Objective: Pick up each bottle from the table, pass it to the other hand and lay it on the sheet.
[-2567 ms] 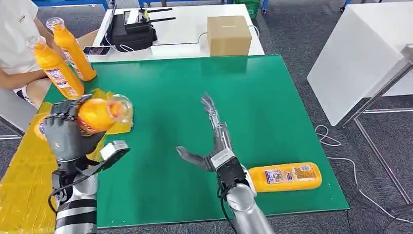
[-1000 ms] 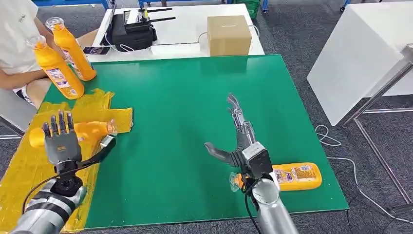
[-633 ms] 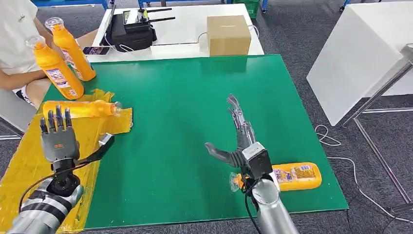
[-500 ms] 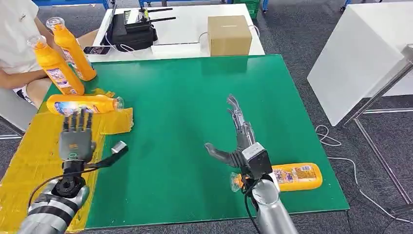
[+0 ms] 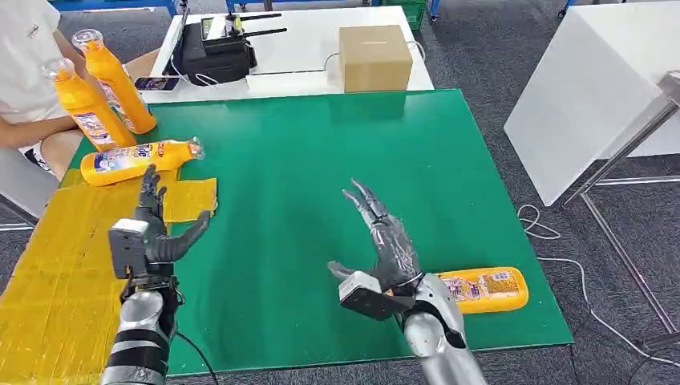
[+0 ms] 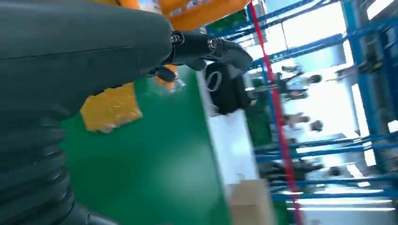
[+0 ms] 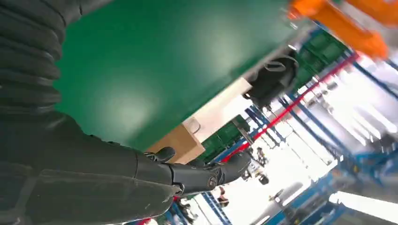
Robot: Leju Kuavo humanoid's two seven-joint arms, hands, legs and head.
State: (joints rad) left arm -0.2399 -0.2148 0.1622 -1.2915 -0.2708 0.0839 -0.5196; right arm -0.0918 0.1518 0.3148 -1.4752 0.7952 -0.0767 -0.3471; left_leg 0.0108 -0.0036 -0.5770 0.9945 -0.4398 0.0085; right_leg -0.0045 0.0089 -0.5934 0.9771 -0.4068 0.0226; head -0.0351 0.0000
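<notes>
The left hand [image 5: 151,233] is held above the near left part of the green table mat [image 5: 321,160], at the edge of the yellow sheet [image 5: 56,257]; its fingers are spread apart and nothing is held in it. The right hand [image 5: 383,241] is raised over the near middle of the mat, palm turned to the left, fingers extended and apart, and nothing is gripped by it either.

Just beyond the left hand, one orange bottle [image 5: 140,159] is seen lying on its side at the far end of the sheet, its cap pointing toward the mat. A second orange bottle [image 5: 481,289] lies on its side on the mat near the front right edge, just beside the right forearm.

Two more orange bottles [image 5: 96,88] stand upright at the far left corner beside a person in a white shirt [image 5: 24,48]. On the white table behind the mat, a cardboard box [image 5: 375,56] and a black device [image 5: 215,50] are placed.
</notes>
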